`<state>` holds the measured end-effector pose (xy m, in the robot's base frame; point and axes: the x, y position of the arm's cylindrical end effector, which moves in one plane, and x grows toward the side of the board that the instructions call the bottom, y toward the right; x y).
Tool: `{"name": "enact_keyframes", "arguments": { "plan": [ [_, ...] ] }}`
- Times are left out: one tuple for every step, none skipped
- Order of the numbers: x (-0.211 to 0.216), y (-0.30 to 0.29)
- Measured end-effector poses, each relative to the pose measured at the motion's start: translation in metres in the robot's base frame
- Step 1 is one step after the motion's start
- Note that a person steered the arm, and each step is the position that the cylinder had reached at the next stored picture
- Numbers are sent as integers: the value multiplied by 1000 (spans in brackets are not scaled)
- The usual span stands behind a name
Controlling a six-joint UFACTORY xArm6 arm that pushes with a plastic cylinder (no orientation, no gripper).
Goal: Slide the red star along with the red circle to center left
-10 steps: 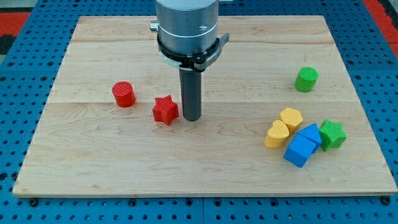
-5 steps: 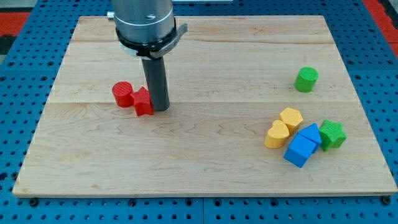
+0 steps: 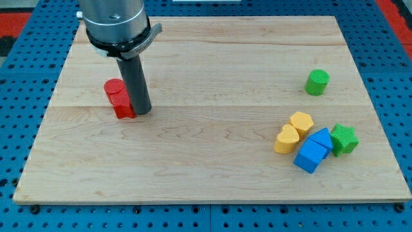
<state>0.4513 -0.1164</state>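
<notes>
The red star (image 3: 123, 107) sits at the board's centre left, touching the red circle (image 3: 114, 89), which lies just above and left of it. My tip (image 3: 141, 111) stands against the star's right side, and the rod hides part of the star. Both red blocks lie left of the rod.
A green cylinder (image 3: 317, 82) sits at the view's right. A cluster at lower right holds two yellow blocks (image 3: 300, 122) (image 3: 287, 139), two blue blocks (image 3: 320, 138) (image 3: 309, 156) and a green star (image 3: 344, 138). The wooden board (image 3: 212, 180) lies on a blue pegboard.
My tip has moved left, pushing the red star into the red circle and then sliding both further left.
</notes>
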Motion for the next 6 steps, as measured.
{"name": "enact_keyframes", "arguments": {
  "plan": [
    [-6,0],
    [-18,-6],
    [-33,-26],
    [-41,-40],
    [-36,-36],
    [-5,56]
  ]
}}
